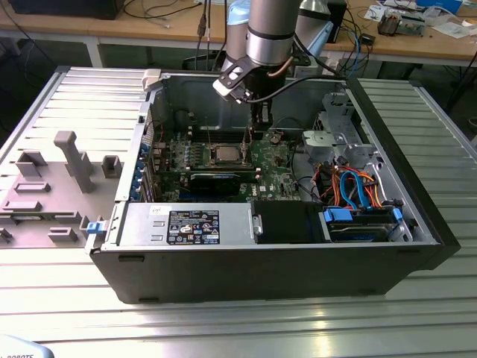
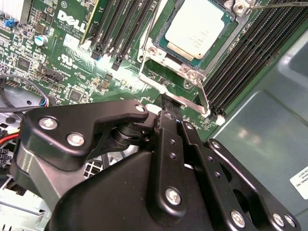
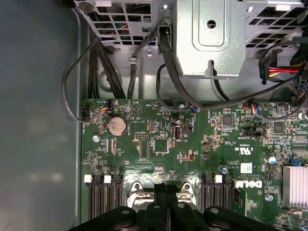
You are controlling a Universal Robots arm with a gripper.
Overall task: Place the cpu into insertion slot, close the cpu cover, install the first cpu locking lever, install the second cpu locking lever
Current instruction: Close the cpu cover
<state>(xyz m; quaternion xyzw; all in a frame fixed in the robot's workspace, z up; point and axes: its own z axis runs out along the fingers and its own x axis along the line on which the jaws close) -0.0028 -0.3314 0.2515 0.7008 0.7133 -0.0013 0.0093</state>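
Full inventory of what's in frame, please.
computer case: 1, black, open, on the ribbed metal table
grey fixture: 1, grey, exterior view's left
motherboard: 1, green, inside the case
cpu: 1, silver-grey, seated mid-motherboard
cpu cover: 1, silver, raised open beside the cpu
memory slots: several, black, both sides of the cpu
cables: several, blue and orange, exterior view's right
gripper: 1, black, shut, at the cover's edge

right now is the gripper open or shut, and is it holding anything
gripper: shut, fingers together, nothing visibly held; its tips sit at the free edge of the raised cpu cover.
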